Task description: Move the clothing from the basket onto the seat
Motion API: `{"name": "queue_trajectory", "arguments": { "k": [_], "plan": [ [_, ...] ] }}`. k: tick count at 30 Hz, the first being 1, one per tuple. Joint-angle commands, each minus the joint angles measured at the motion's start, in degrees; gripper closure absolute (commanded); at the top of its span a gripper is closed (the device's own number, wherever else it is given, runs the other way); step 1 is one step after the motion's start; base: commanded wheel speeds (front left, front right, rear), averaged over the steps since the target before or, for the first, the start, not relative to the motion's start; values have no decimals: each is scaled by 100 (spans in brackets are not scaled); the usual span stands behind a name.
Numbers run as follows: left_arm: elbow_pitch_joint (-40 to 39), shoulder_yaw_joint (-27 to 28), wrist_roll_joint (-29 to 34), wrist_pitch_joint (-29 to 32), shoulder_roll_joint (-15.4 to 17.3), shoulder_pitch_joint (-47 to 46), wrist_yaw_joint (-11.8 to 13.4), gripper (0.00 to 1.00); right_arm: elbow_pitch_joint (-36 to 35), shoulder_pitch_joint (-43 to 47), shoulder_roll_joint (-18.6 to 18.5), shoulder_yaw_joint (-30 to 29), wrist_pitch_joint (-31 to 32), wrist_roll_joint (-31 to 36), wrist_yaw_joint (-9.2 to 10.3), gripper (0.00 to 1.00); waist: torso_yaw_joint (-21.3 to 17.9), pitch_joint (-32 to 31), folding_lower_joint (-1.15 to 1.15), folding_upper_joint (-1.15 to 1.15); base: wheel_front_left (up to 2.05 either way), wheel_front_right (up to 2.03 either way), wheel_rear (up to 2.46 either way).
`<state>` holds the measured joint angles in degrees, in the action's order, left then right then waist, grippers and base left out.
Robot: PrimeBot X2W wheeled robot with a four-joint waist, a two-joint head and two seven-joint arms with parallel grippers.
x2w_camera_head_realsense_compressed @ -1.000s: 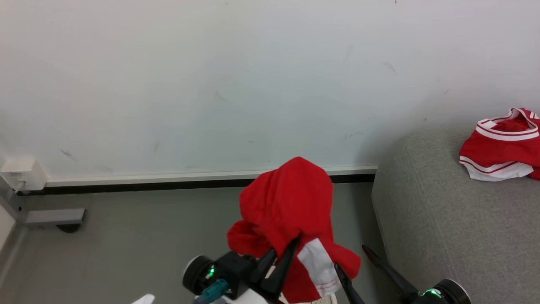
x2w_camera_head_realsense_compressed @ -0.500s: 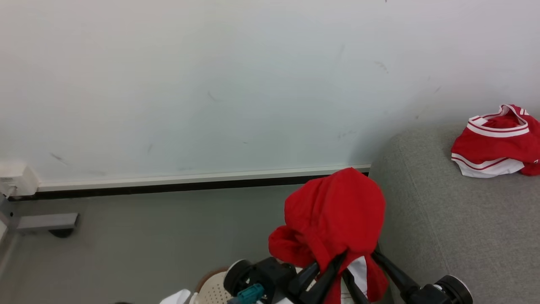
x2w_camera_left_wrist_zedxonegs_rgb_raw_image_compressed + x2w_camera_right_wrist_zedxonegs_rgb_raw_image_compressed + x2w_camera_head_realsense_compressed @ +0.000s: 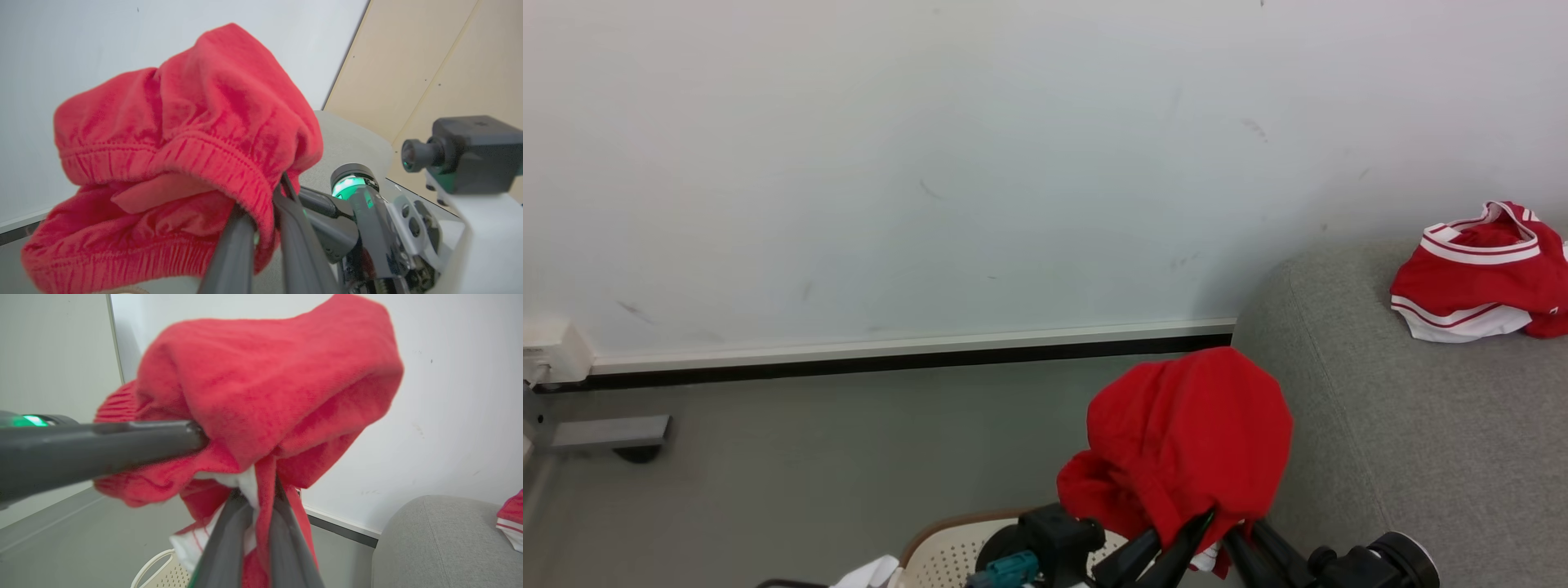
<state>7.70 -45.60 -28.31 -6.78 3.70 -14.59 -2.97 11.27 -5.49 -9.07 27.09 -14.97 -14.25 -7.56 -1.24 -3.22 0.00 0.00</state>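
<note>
At the seat's near corner, above the floor:

**Item one.** The red garment (image 3: pixel 1188 433) is hanging bunched between both tools. It is sitting above the basket (image 3: pixel 947 555) and just beside the seat (image 3: pixel 1421 457), not yet resting on it.
- **Left gripper** (image 3: pixel 261 204): it is pinching the ribbed hem, jaws narrow on the cloth.
- **Right gripper** (image 3: pixel 257 494): it is clamping a fold of red and white lower down, jaws likewise nearly together.

**Item two.** The jersey (image 3: pixel 1478 273) is lying on the seat's far part, toward the wall (image 3: pixel 931 163).

**Risks, as judged.**
- Both grips are taking only thin edges, so the bunched bulk is probably dragging on them. It could be slipping free over the floor (image 3: pixel 768 457) or back into the basket.
- The two pairs of fingers are working very close together, so arms travelling at unequal rates could be stretching or tangling the cloth.
- A low carry is risking a snag on the seat's rounded edge.

**Room.**
- Open grey upholstery is lying to the right, between the corner and the jersey.
- The wall is standing well behind.
</note>
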Motion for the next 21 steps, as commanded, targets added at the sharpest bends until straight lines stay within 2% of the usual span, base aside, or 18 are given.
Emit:
{"name": "queue_trajectory", "arguments": {
  "k": [1, 8, 12, 13, 21],
  "plan": [
    [23, 5, -23, 15, -1, 71, 5, 100, -15, -55, -56, -1, -20, -76, 15, 100, 5, 7, 0, 0, 0, 0, 0],
    [127, 93, -51, -12, 73, 72, 122, 100, -64, -32, -155, -20, -21, -226, 15, 100, -3, 36, 0, 0, 0, 0, 0],
    [227, 146, -33, -44, 93, 62, 197, 52, -114, 39, -174, -111, -22, -291, 15, 100, -40, 54, 0, 0, 0, 0, 0],
    [246, 140, -24, -58, 94, 58, 210, 0, -126, 60, -176, -140, -22, -300, 15, 100, -53, 63, 0, 0, 0, 0, 0],
    [460, 145, 49, -143, 164, 73, 311, 0, -248, 159, -273, -496, -24, -344, 15, 100, -231, 132, 0, 0, 0, 0, 0]
  ]
}}
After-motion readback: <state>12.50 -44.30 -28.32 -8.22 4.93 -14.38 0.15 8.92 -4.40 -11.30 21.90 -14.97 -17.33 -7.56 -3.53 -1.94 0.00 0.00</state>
